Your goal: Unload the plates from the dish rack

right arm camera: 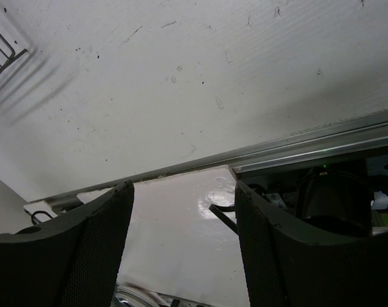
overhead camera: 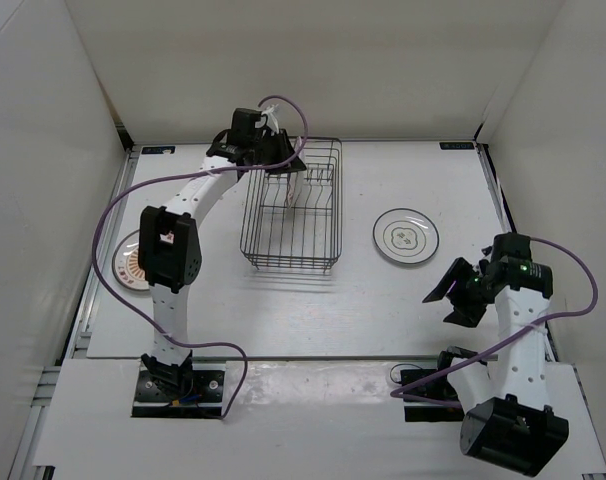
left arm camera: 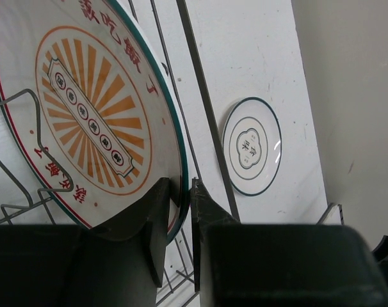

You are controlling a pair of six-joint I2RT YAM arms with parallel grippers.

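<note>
**One plate gripped in the rack, two flat on the table**

At the far left we see an orange-patterned plate (overhead camera: 124,268) lying flat on the table (overhead camera: 283,310), partly hidden under the left arm and well apart from either gripper.

Next comes the dish rack (overhead camera: 289,268), a dark wire basket standing left of the table's middle. It holds one plate on edge, the sunburst plate (left arm camera: 85,115). This one is white, with orange rays fanning out from a diagonal band of small round emblems, red characters around them, and a dark green rim line. A bent wire divider crosses its lower left face.

The left gripper (left arm camera: 186,192) reaches into the rack's far end. Its jaws are closed on the upper rim of the sunburst plate, one finger on each face.

To the right of the rack, the dark-rimmed plate (overhead camera: 406,236) lies flat on the table, white with a ring and a lobed centre motif.

Farthest right, the right gripper (right arm camera: 184,211) hangs over the table's near edge with its jaws spread wide and nothing between them.
</note>
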